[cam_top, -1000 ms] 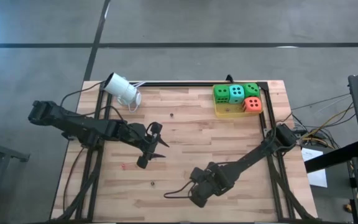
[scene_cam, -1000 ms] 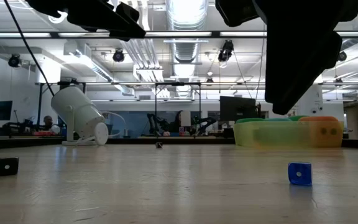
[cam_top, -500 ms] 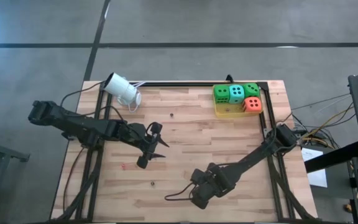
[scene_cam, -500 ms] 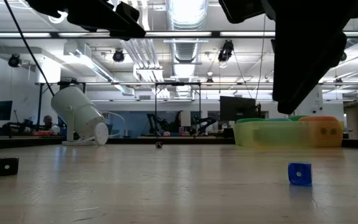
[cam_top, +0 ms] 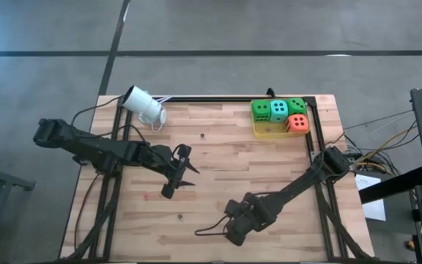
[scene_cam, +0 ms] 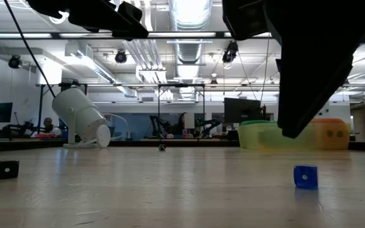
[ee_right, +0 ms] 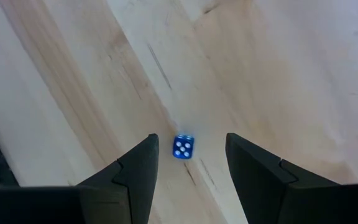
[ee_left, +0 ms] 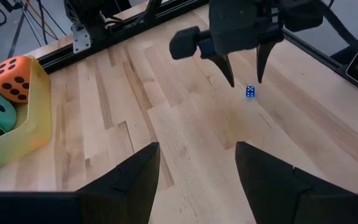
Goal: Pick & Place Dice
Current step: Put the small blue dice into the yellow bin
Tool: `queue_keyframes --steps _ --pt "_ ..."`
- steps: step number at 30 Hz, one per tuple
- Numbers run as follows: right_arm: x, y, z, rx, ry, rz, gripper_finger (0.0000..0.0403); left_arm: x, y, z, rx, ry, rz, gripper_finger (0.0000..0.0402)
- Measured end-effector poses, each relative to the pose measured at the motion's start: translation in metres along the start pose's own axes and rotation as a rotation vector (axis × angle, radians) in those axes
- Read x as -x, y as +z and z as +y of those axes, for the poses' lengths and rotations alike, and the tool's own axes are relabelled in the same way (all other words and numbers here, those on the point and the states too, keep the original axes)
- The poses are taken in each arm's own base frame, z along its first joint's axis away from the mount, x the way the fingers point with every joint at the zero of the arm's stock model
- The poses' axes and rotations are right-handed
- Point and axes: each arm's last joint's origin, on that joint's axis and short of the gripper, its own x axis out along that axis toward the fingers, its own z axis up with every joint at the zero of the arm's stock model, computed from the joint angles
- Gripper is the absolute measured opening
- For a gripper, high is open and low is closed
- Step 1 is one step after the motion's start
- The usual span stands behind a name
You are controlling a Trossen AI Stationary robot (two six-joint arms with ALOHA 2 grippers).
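The tiny blue die (ee_right: 183, 147) sits bare on the wooden table (cam_top: 218, 147), right under the right gripper (ee_right: 188, 155), whose fingers are spread apart with the die framed between them. It's so small that a slightly off descent could flick it away. The left gripper (ee_left: 194, 165) waits mid-table, fingers apart, empty. Big foam dice (cam_top: 278, 111) fill the yellow tray (cam_top: 266, 133).
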Motion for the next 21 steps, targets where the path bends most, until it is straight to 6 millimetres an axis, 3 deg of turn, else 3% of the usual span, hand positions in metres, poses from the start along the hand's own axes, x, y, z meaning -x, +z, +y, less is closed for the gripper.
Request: queue_keyframes --steps 9,21 --pt "-0.004 -0.003 0.002 0.015 0.013 0.0 0.0182 0.0 0.0 0.0 -0.005 0.0 0.001 0.0212" --pt "-0.031 -0.008 0.007 0.05 -0.026 0.036 0.0182 0.0 0.0 0.0 -0.006 0.0 0.002 0.0212"
